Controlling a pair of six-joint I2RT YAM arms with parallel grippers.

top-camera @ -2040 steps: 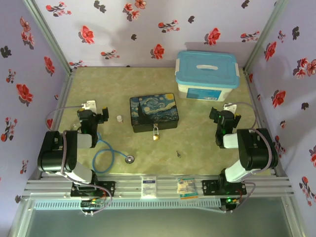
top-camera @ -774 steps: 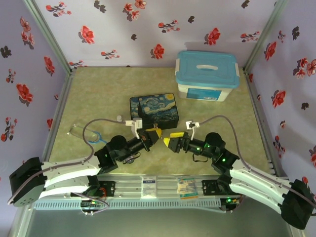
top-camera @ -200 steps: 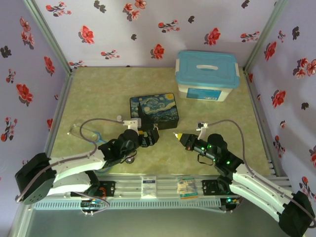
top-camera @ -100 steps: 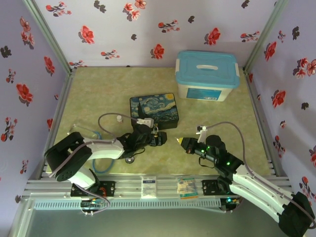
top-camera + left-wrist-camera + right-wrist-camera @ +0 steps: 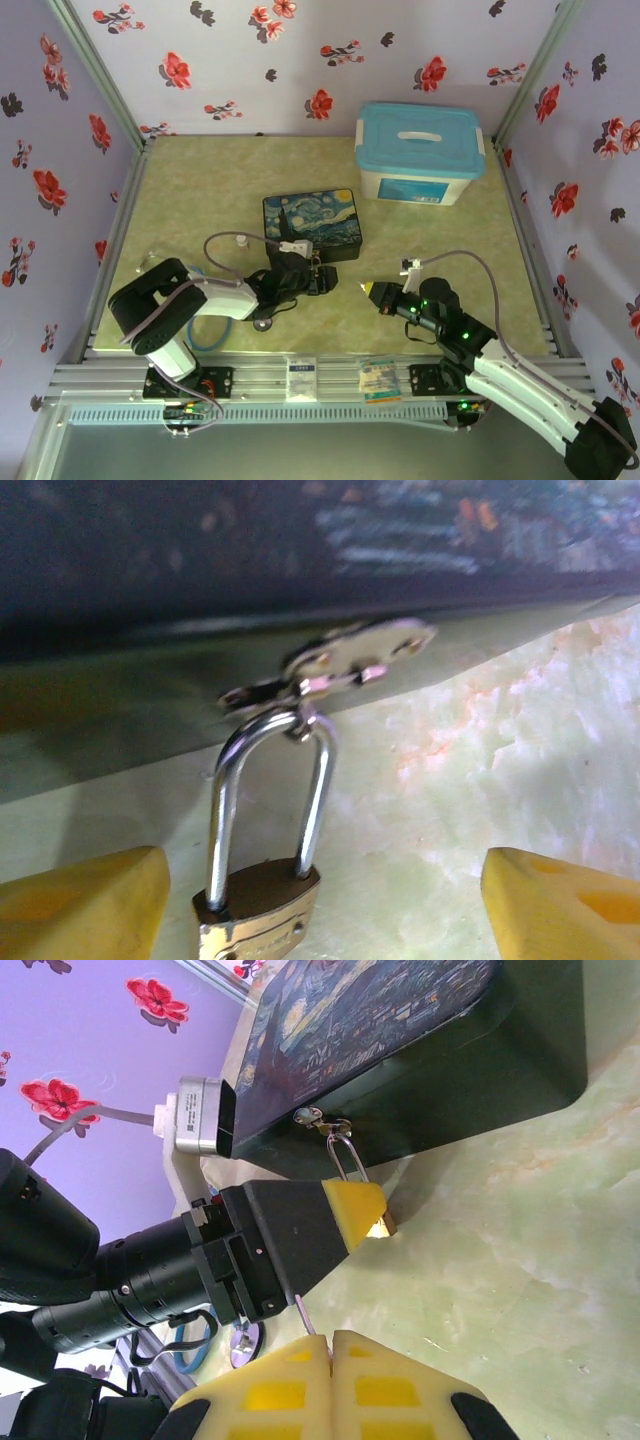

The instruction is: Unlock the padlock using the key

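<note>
The small brass padlock (image 5: 256,912) hangs by its silver shackle (image 5: 313,780) from the hasp of the dark blue painted tin (image 5: 312,225). My left gripper (image 5: 320,910) is open and low on the table. Its yellow fingertips (image 5: 85,900) stand on either side of the padlock body, the left one close to it. In the right wrist view the padlock (image 5: 381,1226) peeks out beside that gripper's yellow pad (image 5: 352,1210). My right gripper (image 5: 367,289) is shut on the thin grey key (image 5: 306,1315), whose blade points toward the padlock from a short way off.
A white box with a blue lid (image 5: 420,150) stands at the back right. A round silver disc (image 5: 262,323) on a blue tube (image 5: 205,337) lies left of centre, under the left arm. Open green table surface lies around the right arm.
My left gripper has slid forward and down to straddle the padlock at the tin's front, and its jaws have narrowed a little. The right gripper, with the key, has shifted left.
</note>
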